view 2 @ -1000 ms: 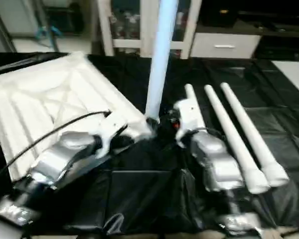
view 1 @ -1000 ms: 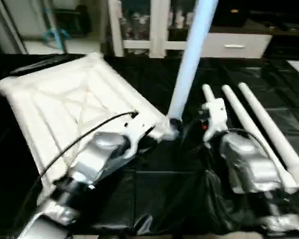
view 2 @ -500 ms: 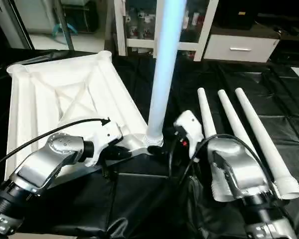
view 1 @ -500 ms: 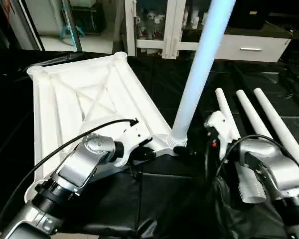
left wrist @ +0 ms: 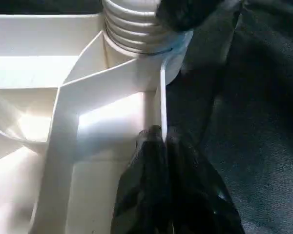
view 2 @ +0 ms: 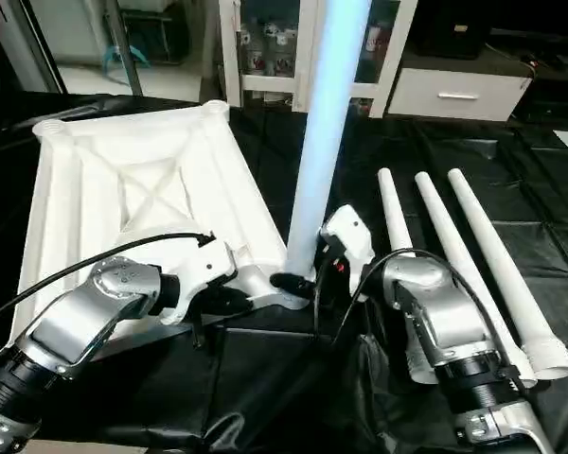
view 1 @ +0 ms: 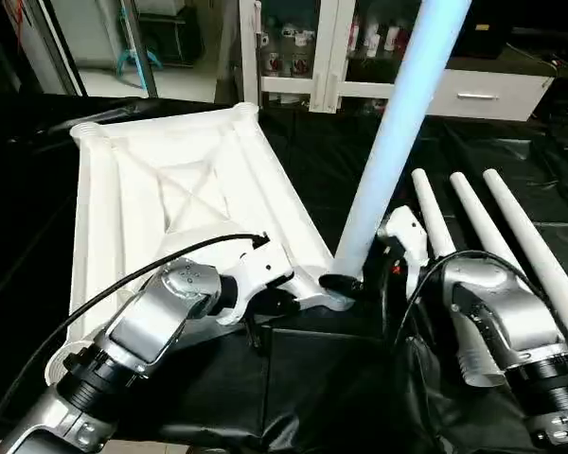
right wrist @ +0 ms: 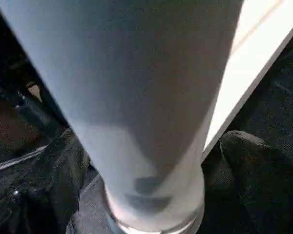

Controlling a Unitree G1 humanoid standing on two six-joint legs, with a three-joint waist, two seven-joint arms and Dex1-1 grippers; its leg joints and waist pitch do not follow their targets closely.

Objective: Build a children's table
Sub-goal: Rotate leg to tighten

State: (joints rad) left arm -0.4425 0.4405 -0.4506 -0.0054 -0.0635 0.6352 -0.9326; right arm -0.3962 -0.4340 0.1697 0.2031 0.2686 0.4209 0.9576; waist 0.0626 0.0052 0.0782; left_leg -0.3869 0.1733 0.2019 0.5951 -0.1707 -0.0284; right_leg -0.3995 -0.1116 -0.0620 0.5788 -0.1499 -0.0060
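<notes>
White plastic, ribs up, the children's table top [view 1: 170, 199] lay upside down on the left half of a black-covered tabletop [view 1: 312, 378], one round socket at each corner. At its near right corner a long white leg [view 1: 398, 132] stood in the socket [left wrist: 136, 29], leaning slightly to the right as it rose out of the top of the head views. The left gripper [left wrist: 161, 141] reached in from the near left along the board's near edge; its two black fingers [left wrist: 141, 170] were pinched together on the thin white rim wall just beside that socket. The right gripper [view 2: 303, 279] came in from the near right, its fingers spread wide on either side of the base of the standing leg; in the right wrist view one dark fingertip [right wrist: 259, 165] sat close beside the leg's lower end, and I cannot tell whether it touched. Three more white tapered legs [view 2: 473, 255] lay side by side on the black cover to the right, thin ends far, wide ends near, partly behind the right silver forearm [view 1: 506, 322]. Along the far side stood a white glass-door cabinet [view 1: 312, 47] and a white drawer front [view 1: 473, 95].
</notes>
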